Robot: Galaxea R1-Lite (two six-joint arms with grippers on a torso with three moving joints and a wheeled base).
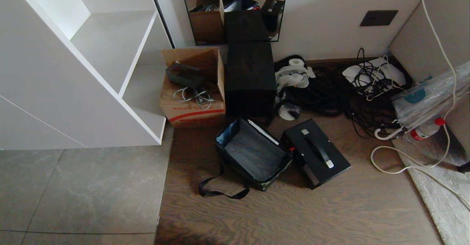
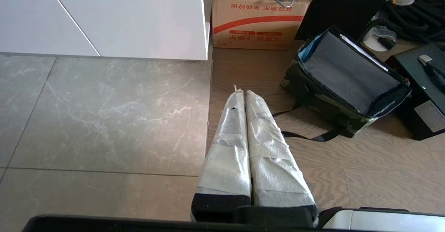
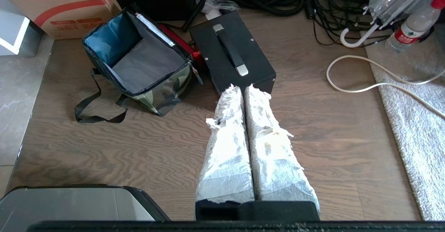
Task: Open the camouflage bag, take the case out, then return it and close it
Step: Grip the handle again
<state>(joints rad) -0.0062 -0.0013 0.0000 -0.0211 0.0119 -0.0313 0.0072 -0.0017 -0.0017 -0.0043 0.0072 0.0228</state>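
Bag (image 1: pixel 253 153) gapes empty beside the cardboard box (image 1: pixel 192 90); case (image 1: pixel 315 153) touches its far side. Both grippers' fingers (image 3: pixel 240 120) are pressed together, empty (your risk: the soft rim folding as the case goes in).

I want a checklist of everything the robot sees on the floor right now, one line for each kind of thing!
Surface: wooden floor, grey tiles to the robot's left.
Job's things: camouflage bag open and empty; case on the floor beside it, handle up.
Clutter: cardboard box, black box, water bottle.
Grippers: left gripper and right gripper shut, holding nothing, above the floor.
Cables: black tangle by the wall; white cord.
Surroundings: white shelf, mirror, rug.
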